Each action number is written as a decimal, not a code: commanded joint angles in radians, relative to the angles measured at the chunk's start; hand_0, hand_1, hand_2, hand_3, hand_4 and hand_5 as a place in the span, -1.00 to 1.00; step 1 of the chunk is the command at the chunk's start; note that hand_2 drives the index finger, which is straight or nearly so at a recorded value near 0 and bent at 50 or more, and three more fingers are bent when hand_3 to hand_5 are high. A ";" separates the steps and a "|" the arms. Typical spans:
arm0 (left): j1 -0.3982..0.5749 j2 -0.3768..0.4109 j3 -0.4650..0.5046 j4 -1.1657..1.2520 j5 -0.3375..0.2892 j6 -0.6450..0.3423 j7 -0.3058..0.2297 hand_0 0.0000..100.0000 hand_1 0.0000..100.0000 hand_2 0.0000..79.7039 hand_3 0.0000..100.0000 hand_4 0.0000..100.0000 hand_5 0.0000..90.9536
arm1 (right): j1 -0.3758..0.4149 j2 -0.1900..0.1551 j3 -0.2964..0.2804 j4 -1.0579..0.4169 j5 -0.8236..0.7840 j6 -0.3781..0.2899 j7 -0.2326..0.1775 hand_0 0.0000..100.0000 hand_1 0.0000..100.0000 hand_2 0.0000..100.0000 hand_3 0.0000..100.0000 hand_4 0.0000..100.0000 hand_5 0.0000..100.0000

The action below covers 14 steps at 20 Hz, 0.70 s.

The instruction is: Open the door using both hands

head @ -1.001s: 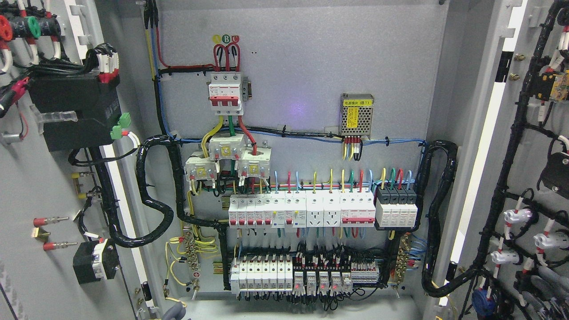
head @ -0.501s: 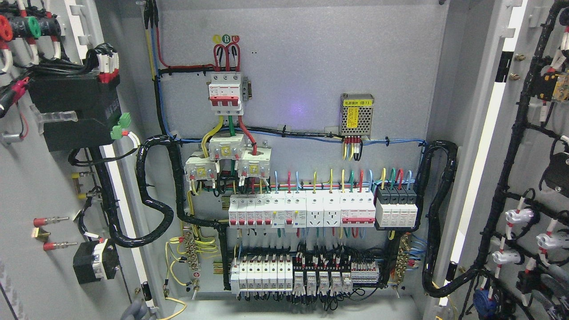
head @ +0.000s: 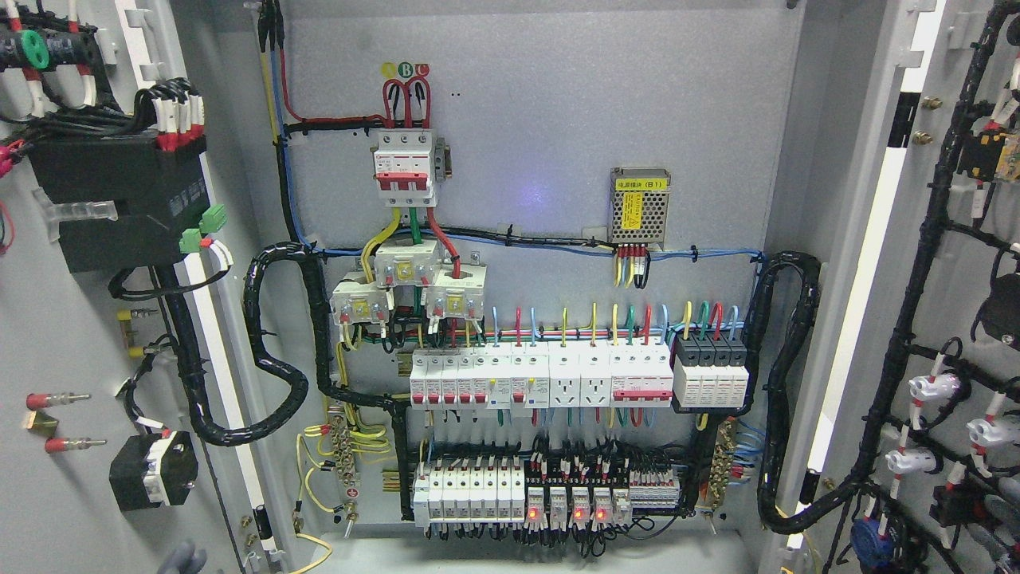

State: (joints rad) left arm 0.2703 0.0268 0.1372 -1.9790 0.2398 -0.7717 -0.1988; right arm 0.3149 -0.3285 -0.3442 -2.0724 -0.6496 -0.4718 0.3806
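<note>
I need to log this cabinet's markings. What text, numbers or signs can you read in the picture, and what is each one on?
"B": green round sticker, between a yellow and a red one, above the red-handled breaker.
"(B1)", after blurred Chinese characters: yellow label on the mesh-cased power supply.
Print on breakers, relays and terminals: too small to read.

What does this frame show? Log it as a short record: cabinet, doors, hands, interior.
cabinet: grey electrical cabinet, interior fully exposed
left door: swung open, inner face with wiring visible
right door: swung open, black harness on inner face
hands: grey fingers at bottom edge, lower left; state unclear; no right hand in view
interior: red breaker at top, breaker row mid, relays with red lights at bottom
</note>
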 commanded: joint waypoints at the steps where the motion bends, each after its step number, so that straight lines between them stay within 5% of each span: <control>1: 0.004 0.022 0.139 0.035 0.035 -0.827 -0.001 -0.76 0.11 -1.00 -1.00 -1.00 -1.00 | 0.019 0.034 -0.030 0.006 -0.002 -0.001 -0.008 -0.89 -0.72 -1.00 -1.00 -1.00 -1.00; 14: 0.020 0.143 0.308 0.147 0.147 -0.810 -0.001 -0.76 0.11 -1.00 -1.00 -1.00 -1.00 | 0.033 0.117 -0.096 0.003 -0.002 -0.001 -0.012 -0.89 -0.72 -1.00 -1.00 -1.00 -1.00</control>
State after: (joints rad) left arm 0.2883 0.0848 0.3168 -1.9176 0.3482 -0.7717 -0.2011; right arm 0.3456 -0.2699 -0.3864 -2.0711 -0.6526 -0.4722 0.3694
